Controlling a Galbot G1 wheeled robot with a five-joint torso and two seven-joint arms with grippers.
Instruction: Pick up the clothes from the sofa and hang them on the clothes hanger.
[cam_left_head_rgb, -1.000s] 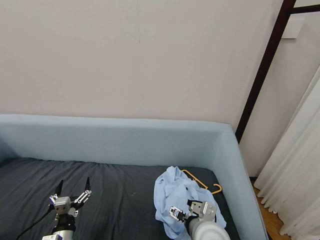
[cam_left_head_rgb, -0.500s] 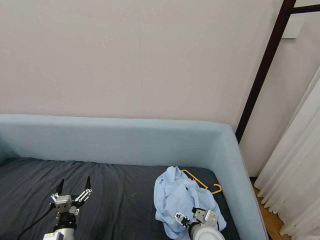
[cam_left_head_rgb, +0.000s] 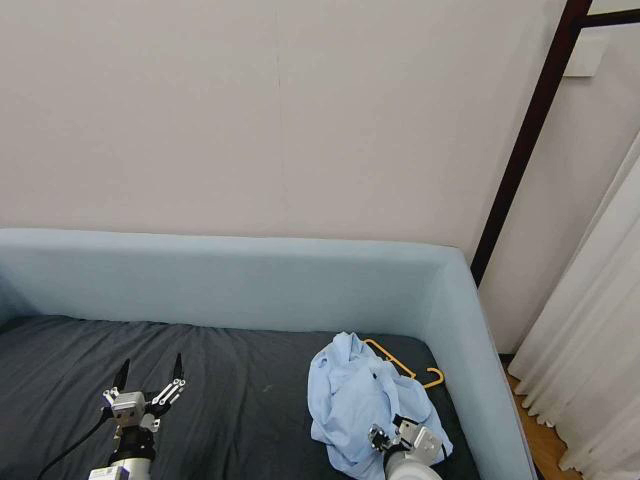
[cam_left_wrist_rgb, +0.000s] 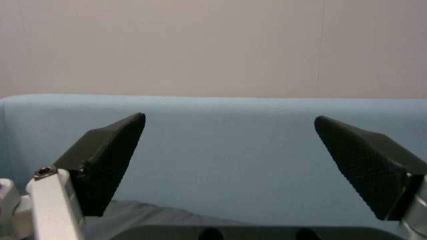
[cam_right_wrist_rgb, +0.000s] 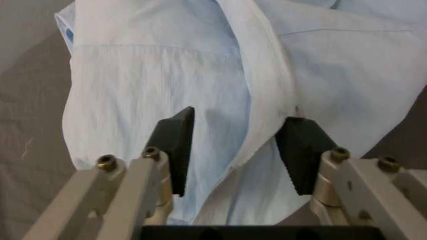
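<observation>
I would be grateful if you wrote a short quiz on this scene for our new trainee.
1. True or false: the right gripper is shut on the shirt.
2. Where does the yellow hanger lie? A, on the floor; B, on the sofa seat by the shirt; C, hooked on a rail.
3. Which gripper hovers open over bare seat, away from the shirt?
Key: 1, false: it is open, its fingers either side of a fold. 2, B. 3, the left gripper.
</observation>
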